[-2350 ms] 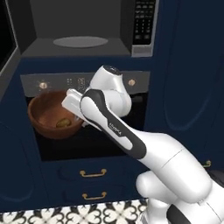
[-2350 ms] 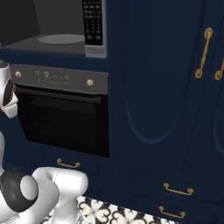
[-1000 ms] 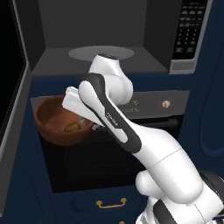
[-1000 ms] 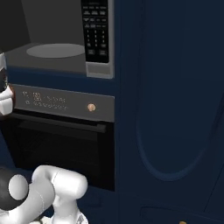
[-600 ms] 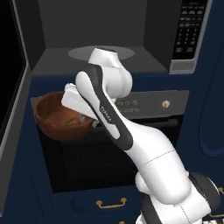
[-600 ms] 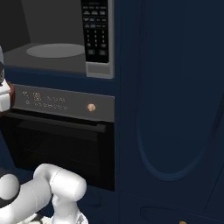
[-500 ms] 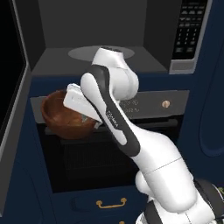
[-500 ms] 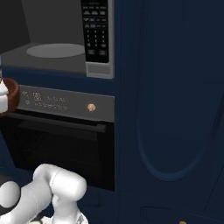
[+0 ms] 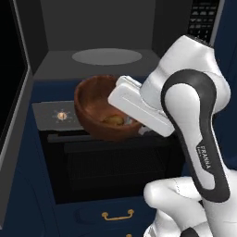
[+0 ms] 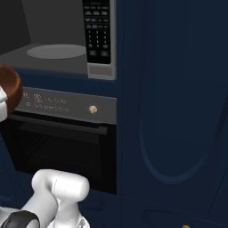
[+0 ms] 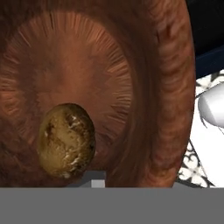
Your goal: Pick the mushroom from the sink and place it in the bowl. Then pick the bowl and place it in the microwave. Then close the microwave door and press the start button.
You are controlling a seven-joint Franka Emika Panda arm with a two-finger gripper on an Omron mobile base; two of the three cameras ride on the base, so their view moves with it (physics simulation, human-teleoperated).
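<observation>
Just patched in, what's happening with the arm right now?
The gripper is carrying the bowl by its rim, with the mushroom lying inside it. The bowl hangs in front of the oven's control panel, just below the open microwave, whose turntable plate is bare. The bowl is not yet inside.

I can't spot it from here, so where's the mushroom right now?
The mushroom lies inside the bowl, low on its inner wall. The bowl is held up in front of the open microwave, just below its opening.

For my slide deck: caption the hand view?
Mushroom resting inside the tilted wooden bowl, seen from the end effector.
</observation>
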